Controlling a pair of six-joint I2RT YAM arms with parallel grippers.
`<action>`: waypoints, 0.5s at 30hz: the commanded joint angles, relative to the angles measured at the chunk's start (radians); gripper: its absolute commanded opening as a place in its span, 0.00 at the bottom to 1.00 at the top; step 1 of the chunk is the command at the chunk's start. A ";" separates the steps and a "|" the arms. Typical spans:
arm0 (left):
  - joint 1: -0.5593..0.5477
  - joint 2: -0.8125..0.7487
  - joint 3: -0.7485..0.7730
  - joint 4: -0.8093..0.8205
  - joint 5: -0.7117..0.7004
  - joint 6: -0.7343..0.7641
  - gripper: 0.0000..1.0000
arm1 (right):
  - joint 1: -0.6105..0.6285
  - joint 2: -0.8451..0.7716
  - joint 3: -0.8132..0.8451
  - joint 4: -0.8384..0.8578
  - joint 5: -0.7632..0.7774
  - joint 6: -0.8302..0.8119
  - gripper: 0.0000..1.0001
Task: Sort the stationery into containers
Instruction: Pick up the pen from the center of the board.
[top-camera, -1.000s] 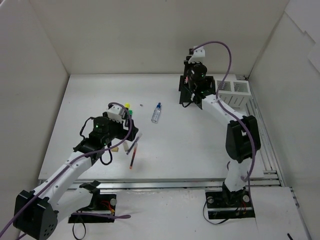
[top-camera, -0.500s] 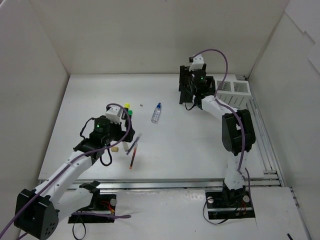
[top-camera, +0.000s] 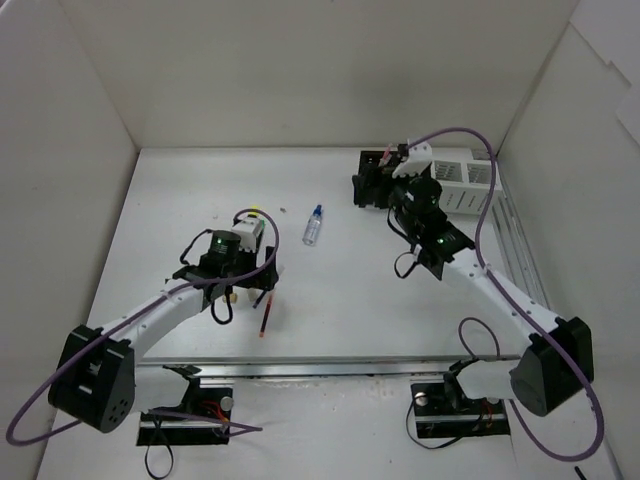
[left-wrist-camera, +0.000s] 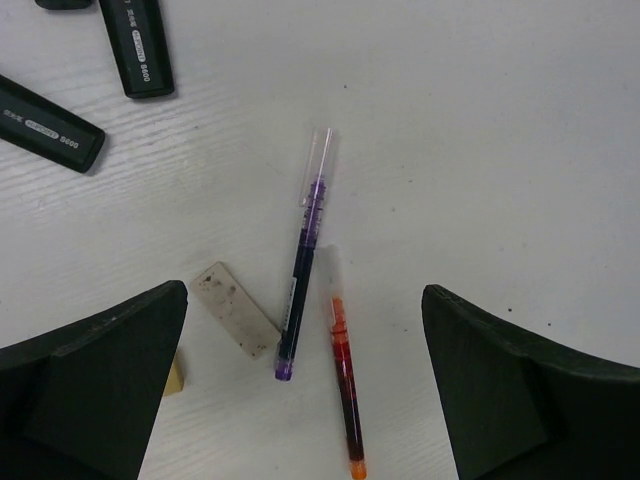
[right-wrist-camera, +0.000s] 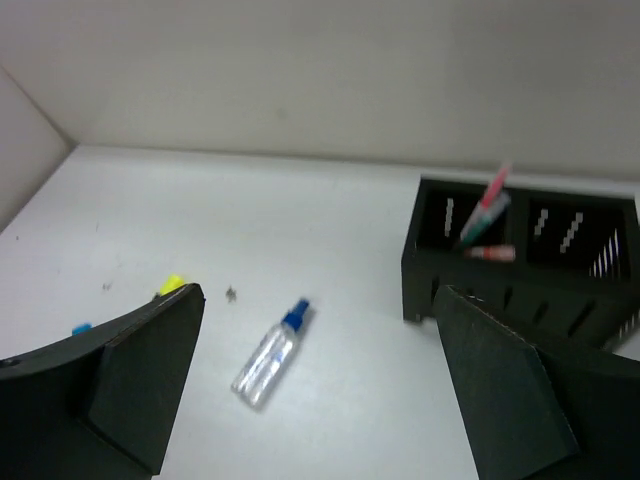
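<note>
Evidently both pairs of jaws are spread wide with nothing held. The left gripper (left-wrist-camera: 303, 292) is poised above a purple pen (left-wrist-camera: 312, 215) and an orange pen (left-wrist-camera: 345, 390) lying side by side, presumably for a pick. The right gripper (right-wrist-camera: 315, 300) is aimed toward the loose bottle (right-wrist-camera: 266, 360), left of the black organiser (right-wrist-camera: 520, 272) where pens (right-wrist-camera: 487, 205) are already stood.

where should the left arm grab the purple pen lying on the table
Grip the purple pen on the barrel right next to its clear cap, coming straight down and closing across its width. It lies flat, and there both sides are free; toward the other end the eraser and orange pen crowd it.
</note>
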 joint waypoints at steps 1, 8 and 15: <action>-0.038 0.097 0.112 0.042 0.003 0.033 0.99 | 0.013 -0.081 -0.127 -0.123 0.032 0.143 0.98; -0.092 0.298 0.246 -0.001 -0.134 0.076 0.97 | 0.030 -0.291 -0.301 -0.224 0.100 0.197 0.98; -0.122 0.471 0.333 -0.062 -0.169 0.098 0.67 | 0.030 -0.450 -0.364 -0.341 0.266 0.202 0.98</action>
